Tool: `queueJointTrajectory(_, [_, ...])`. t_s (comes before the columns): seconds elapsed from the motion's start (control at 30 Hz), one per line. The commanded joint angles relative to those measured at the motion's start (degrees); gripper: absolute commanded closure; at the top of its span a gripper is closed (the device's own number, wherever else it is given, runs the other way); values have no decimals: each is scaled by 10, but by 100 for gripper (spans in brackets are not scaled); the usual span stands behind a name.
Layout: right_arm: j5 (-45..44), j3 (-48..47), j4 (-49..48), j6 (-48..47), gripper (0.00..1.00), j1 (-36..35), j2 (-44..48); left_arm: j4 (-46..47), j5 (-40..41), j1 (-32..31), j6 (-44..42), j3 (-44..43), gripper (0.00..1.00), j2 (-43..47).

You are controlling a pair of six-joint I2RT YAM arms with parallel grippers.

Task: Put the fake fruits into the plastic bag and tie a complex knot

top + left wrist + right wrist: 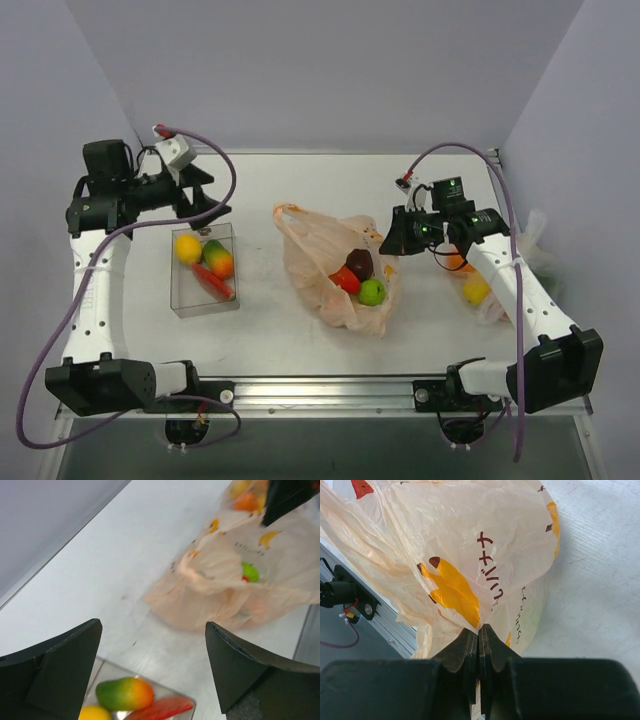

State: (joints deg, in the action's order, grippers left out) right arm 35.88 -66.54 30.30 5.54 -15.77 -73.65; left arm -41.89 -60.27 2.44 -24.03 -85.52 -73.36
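The peach plastic bag [335, 245] lies open mid-table. It holds a maroon fruit [359, 263], a red one [345, 280] and a green one [372, 292]. My right gripper [392, 238] is shut on the bag's right edge; the wrist view shows its jaws [479, 630] pinching the printed film [470, 545]. My left gripper [215, 200] is open and empty, above the far end of the clear tray [195, 302]. It hangs over the tray's fruits [152, 650], facing the bag [225, 590]. One handle loop [290, 212] lies loose; no knot shows.
The tray holds a yellow fruit [188, 248], a green-orange mango [218, 259] and a red slice [212, 282]. The mango [125, 693] and slice [160, 709] show in the left wrist view. A clear whitish bag [530, 240] with an orange and a yellow fruit [475, 290] lies right.
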Motion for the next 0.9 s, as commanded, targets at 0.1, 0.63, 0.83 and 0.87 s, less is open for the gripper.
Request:
queueJointTrajectory(0.1, [4,2,9,-15,100,2,10,-279,53,105,-359,-7,11,-44])
queueJointTrajectory(0.63, [-12,5,11,-21,100,2,4,-69,336,37,62,47,11,-182])
queueJointTrajectory(0.83, [-16,7,13,-19,100,2,5,-26,471,15,345,107,13,-159])
queueJointTrajectory(0.87, [-16,8,12,-19,100,3,7,-12,489,11,367,116,15,-152])
